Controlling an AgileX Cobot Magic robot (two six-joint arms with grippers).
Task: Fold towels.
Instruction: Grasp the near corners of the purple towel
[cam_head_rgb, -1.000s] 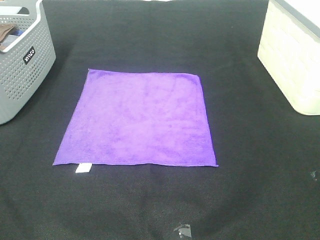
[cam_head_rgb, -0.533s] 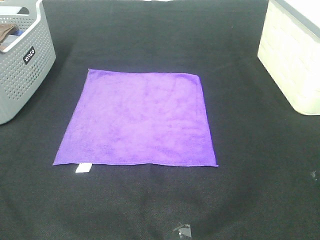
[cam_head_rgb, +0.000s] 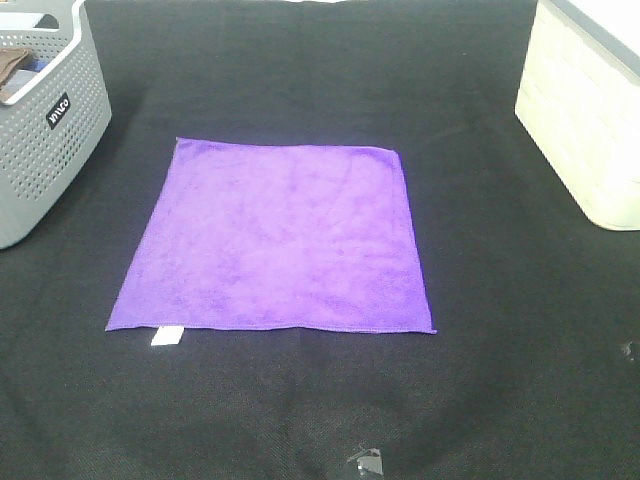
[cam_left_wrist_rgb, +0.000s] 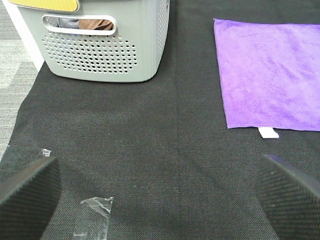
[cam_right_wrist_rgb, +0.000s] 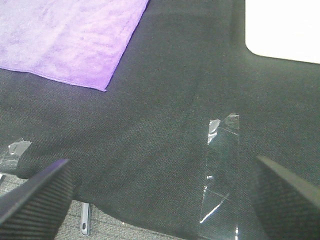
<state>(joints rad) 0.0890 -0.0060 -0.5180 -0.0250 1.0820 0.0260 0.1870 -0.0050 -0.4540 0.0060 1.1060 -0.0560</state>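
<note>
Now, purple towel (cam_head_rgb: 275, 240): lies flat and unfolded in a single layer at the middle of the overhead frame, with its edges fairly straight.
White tag (cam_head_rgb: 167, 337): pokes out from the towel's lower-left corner onto the black surface.
Worktop (cam_head_rgb: 500, 300): covered in black fabric; the towel touches nothing else on it.
Left hand (cam_left_wrist_rgb: 159, 200): fingers spread wide with nothing between them, over bare worktop and apart from the towel's tag corner.
Right hand (cam_right_wrist_rgb: 160, 205): fingers spread wide and empty, over the worktop's edge, apart from the towel's nearest corner.
Grey basket (cam_head_rgb: 40, 120): perforated, at the upper left of the overhead frame, near the towel but not touching it.
Brown cloth (cam_left_wrist_rgb: 97, 23): inside the basket, seen through its handle slot.
Cream bin (cam_head_rgb: 585, 120): upper right of the overhead frame, well apart from the towel.
Tape scrap (cam_head_rgb: 365, 463): clear, stuck to the worktop at bottom centre.
</note>
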